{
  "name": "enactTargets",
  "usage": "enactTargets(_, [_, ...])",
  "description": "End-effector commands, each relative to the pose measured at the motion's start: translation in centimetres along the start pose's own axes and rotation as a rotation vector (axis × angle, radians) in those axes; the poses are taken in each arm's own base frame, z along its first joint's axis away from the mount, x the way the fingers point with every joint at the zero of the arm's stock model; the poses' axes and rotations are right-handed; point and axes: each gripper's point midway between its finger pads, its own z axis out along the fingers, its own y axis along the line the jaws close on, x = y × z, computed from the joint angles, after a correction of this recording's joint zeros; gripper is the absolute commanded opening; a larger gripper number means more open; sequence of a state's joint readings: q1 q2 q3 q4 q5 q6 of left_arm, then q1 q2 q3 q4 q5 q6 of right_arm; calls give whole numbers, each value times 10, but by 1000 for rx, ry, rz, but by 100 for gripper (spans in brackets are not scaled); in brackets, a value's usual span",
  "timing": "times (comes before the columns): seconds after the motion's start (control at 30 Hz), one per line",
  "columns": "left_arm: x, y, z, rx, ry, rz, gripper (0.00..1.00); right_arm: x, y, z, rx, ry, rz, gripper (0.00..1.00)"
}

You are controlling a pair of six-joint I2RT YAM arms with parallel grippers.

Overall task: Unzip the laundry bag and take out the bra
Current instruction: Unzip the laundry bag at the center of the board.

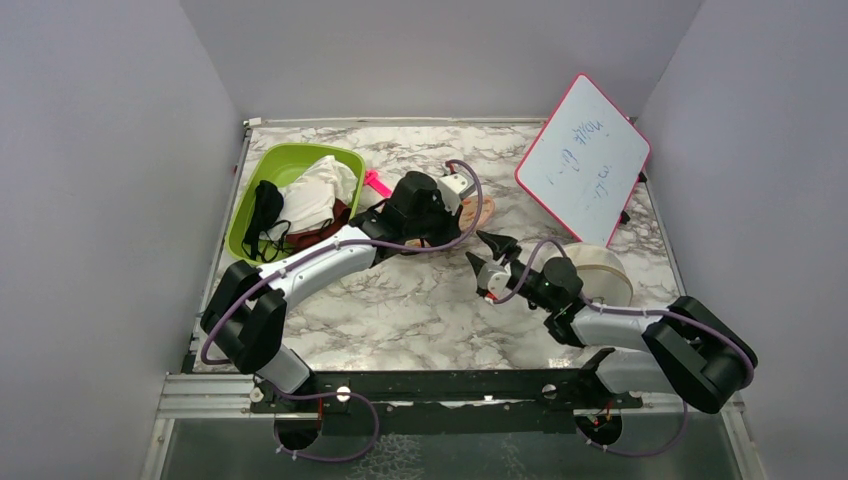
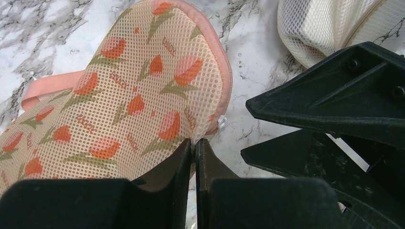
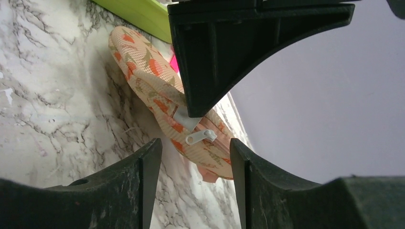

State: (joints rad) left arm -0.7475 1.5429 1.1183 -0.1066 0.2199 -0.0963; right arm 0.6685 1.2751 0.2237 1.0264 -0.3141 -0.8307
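Observation:
The laundry bag [image 2: 138, 90], peach mesh with orange-and-green marks and pink edging, is held up above the marble table by my left gripper. In the top view only its end [image 1: 484, 210] shows past the left arm. My left gripper [image 2: 195, 141] is shut, pinching the bag's edge fabric next to the white zipper pull [image 2: 222, 123]; it also shows in the top view [image 1: 463, 206]. My right gripper [image 3: 193, 147] is open and empty, just short of the bag [image 3: 157, 90], with the zipper pull [image 3: 200, 137] lined up between its fingers. It sits right of the left gripper in the top view [image 1: 486, 252]. The bra is hidden.
A green bin [image 1: 250, 190] at the back left holds white cloth, a dark maroon garment and a black strappy garment [image 1: 265, 215]. A round white mesh pouch [image 1: 605, 275] lies by the right arm. A pink-framed whiteboard [image 1: 585, 160] leans at the back right.

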Motion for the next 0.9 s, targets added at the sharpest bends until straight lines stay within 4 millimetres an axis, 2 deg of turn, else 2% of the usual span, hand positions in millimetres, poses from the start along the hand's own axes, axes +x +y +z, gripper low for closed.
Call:
enactTargets(0.0, [-24, -11, -11, 63, -57, -7, 0, -17, -13, 10, 15, -68, -133, 53])
enactTargets(0.17, [-24, -14, -11, 85, -57, -13, 0, -13, -16, 20, 12, -51, -193, 52])
enactTargets(0.37, [-21, -12, -9, 81, -47, -14, 0, -9, -24, 23, 45, -27, -228, 51])
enactTargets(0.63, [-19, -10, -8, 81, -40, -18, 0, 3, -13, 22, 4, 9, -246, 52])
enactTargets(0.87, [-17, -10, -6, 84, -31, -21, 0, 1, -33, 19, 122, 11, -245, 52])
